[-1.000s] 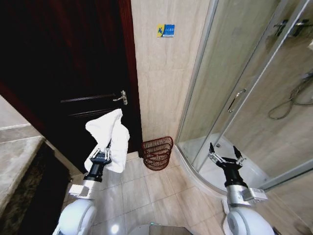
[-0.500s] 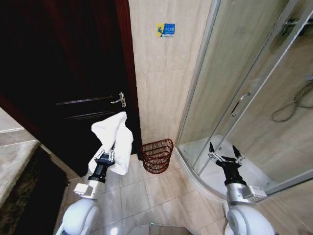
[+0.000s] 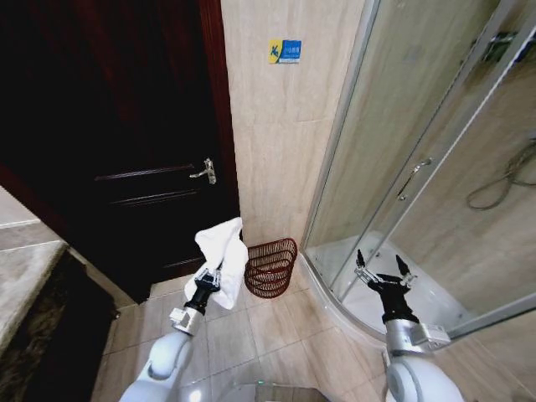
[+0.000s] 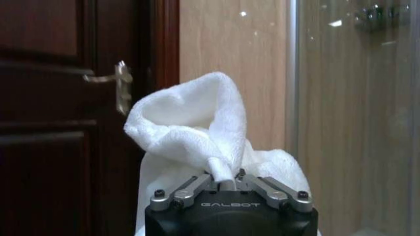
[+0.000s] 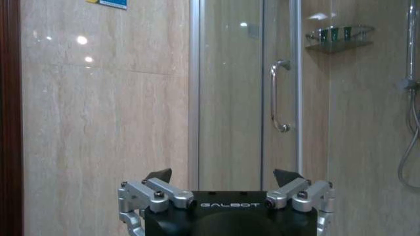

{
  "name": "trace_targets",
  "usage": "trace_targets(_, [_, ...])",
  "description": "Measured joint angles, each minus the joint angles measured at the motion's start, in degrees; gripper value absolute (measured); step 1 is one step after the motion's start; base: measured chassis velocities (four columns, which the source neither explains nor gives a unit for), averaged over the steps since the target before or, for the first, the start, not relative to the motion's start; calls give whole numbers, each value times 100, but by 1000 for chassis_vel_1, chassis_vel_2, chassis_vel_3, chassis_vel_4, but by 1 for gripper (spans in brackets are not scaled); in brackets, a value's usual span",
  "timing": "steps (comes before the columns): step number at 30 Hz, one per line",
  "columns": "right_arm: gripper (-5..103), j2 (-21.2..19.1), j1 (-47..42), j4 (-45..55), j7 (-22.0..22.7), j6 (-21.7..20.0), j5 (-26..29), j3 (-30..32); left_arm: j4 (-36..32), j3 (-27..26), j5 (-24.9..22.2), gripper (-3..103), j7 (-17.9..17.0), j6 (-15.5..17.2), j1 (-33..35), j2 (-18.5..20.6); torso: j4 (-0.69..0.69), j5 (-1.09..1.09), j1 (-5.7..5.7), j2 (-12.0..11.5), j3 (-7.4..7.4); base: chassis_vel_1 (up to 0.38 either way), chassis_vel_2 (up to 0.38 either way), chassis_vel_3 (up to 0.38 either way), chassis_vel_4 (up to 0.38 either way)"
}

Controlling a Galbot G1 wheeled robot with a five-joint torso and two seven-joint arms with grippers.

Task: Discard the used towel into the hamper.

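A white towel (image 3: 224,261) hangs bunched from my left gripper (image 3: 208,280), which is shut on it and held out just left of the hamper (image 3: 270,266). The hamper is a dark reddish-brown wire basket on the tiled floor against the beige wall. In the left wrist view the towel (image 4: 196,132) rises in a fold above the left gripper (image 4: 226,181), with the dark door behind it. My right gripper (image 3: 378,270) is open and holds nothing, raised in front of the shower enclosure; the right wrist view shows its fingers (image 5: 162,176) spread apart.
A dark wooden door (image 3: 126,142) with a metal handle (image 3: 206,171) stands at the left. A curved glass shower enclosure (image 3: 419,184) with a raised base fills the right. Tiled floor (image 3: 251,335) lies open in front of the hamper.
My left arm has reached forward and to the right, carrying the towel lower and closer to the hamper. The right gripper has stayed in place, open.
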Motion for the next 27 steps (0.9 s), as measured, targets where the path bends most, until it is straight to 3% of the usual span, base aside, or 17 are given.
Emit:
trace_targets(7, [100,5,143,-107,-12,-36,-25,-17,413,125,79,9,198,-127,-254,-28,0,1,-1,0,0,0,0,0,0])
trace_targets(27, [100,-40,377,-330,75,-73,48,-17,379,235,306,9,193,68,-345,-116,0,0,-19,-57,-28,-88,81,87,-80])
